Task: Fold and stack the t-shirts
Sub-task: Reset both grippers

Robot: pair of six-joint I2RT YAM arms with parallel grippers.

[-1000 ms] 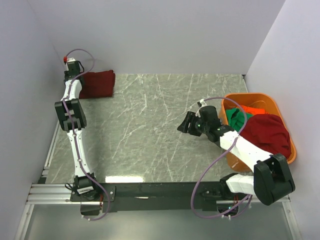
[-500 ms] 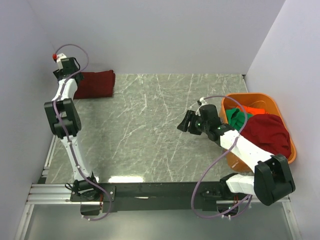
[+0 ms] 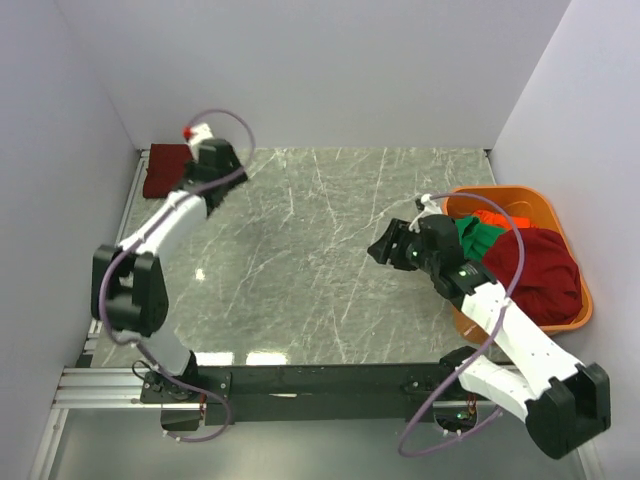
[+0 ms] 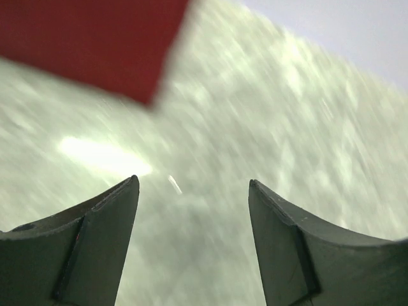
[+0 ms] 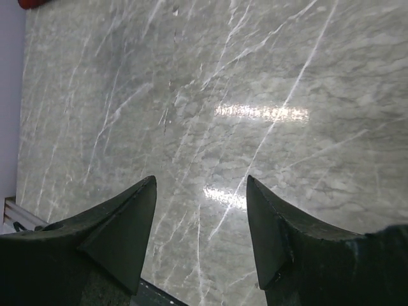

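Observation:
A folded dark maroon t-shirt [image 3: 165, 170] lies in the far left corner of the marble table [image 3: 300, 260]. It also shows as a blurred red patch in the left wrist view [image 4: 95, 38]. My left gripper [image 3: 222, 170] is open and empty just to the right of the shirt, and marble shows between its tips [image 4: 194, 185]. My right gripper [image 3: 385, 245] is open and empty above bare marble [image 5: 201, 182], left of the basket. A maroon t-shirt [image 3: 540, 265], a green one [image 3: 475, 235] and an orange-red one [image 3: 497, 215] lie heaped in the basket.
The rigid orange plastic basket [image 3: 560, 322] stands at the right edge of the table. White walls close the back and both sides. The black rail [image 3: 320, 380] carrying the arm bases runs along the near edge.
My left arm has swung right, off the folded maroon shirt, and its wrist now covers the shirt's right part. My right arm has shifted slightly to the right.

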